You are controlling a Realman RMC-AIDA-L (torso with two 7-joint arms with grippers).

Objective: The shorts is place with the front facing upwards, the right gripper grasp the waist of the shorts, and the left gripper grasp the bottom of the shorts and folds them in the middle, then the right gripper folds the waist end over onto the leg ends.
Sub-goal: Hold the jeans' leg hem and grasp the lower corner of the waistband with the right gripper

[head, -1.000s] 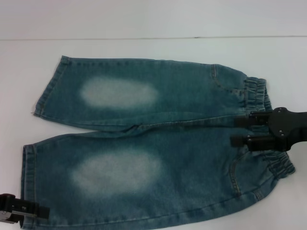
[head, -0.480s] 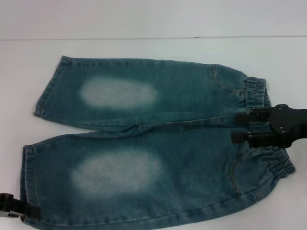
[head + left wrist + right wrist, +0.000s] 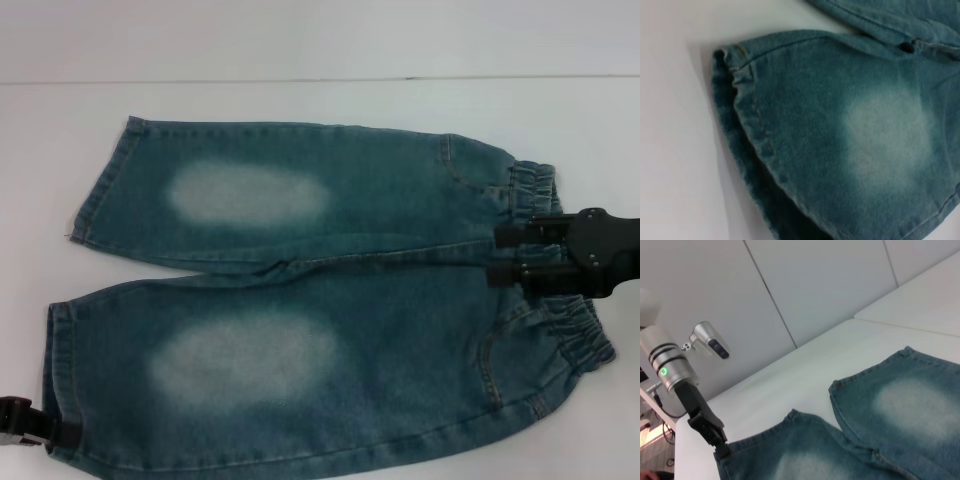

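The blue-green denim shorts (image 3: pixel 300 300) lie flat, front up, with a pale oval patch on each leg. The gathered waist (image 3: pixel 585 340) is on the right and the leg ends (image 3: pixel 100 185) on the left. My right gripper (image 3: pixel 507 255) is open, low over the middle of the waistband, with denim showing between its two fingers. My left gripper (image 3: pixel 30 430) sits at the outer corner of the near leg's hem (image 3: pixel 58 370). The right wrist view shows the left gripper (image 3: pixel 715 437) touching that corner. The left wrist view looks closely at this hem (image 3: pixel 747 130).
The white table (image 3: pixel 320 100) extends beyond the shorts on the far side and to the left. A seam line crosses its far part. In the right wrist view a grey wall (image 3: pixel 815 290) stands behind the left arm.
My right gripper has shifted right and slightly farther over the waistband, and its fingers have stayed open. My left gripper has closed almost fully at the hem corner.
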